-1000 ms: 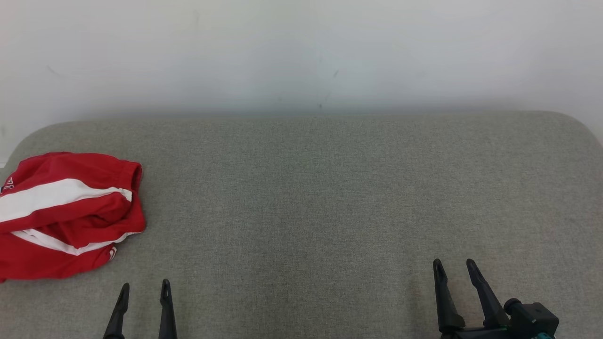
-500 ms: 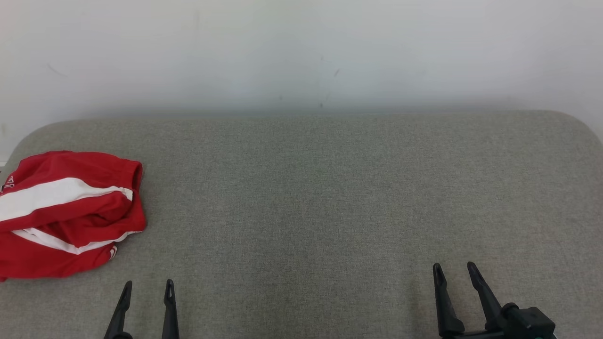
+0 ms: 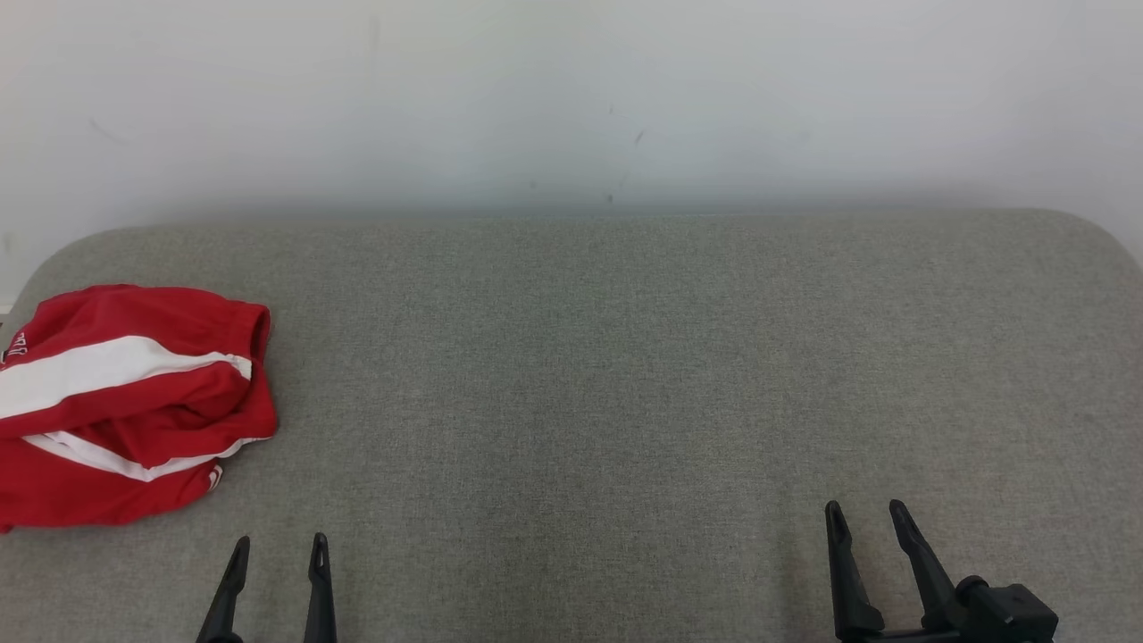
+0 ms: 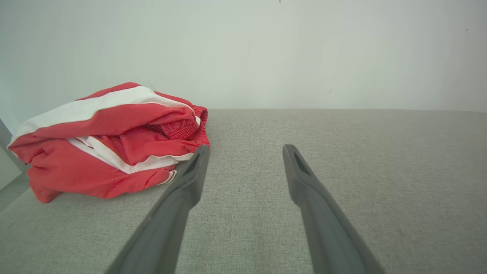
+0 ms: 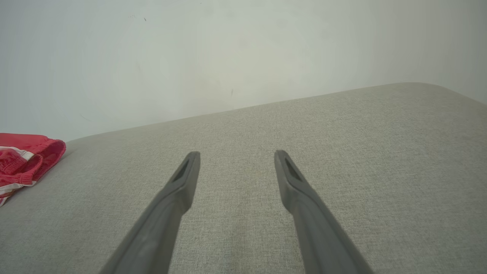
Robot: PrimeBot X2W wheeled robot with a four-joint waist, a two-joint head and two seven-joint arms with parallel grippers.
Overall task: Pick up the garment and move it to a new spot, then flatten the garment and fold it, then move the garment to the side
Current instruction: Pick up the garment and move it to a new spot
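Note:
The garment (image 3: 125, 406) is red with white stripes, bunched in a loose pile at the far left of the grey padded surface (image 3: 625, 375). In the left wrist view the garment (image 4: 106, 140) lies ahead and to the left of my fingers. The right wrist view catches an edge of the garment (image 5: 26, 160) far to the left. My left gripper (image 3: 279, 545) stands open near the front edge, a short way right of the pile, nothing between its fingers. At the lower right my right gripper (image 3: 866, 511) is open and empty, far from the cloth.
A pale wall (image 3: 571, 98) rises directly behind the surface. The surface has rounded back corners, and its left edge runs beside the pile. Bare grey fabric stretches between the two grippers.
The right gripper has sunk slightly toward the bottom of the head view. The left gripper stayed in place. The garment lies as before.

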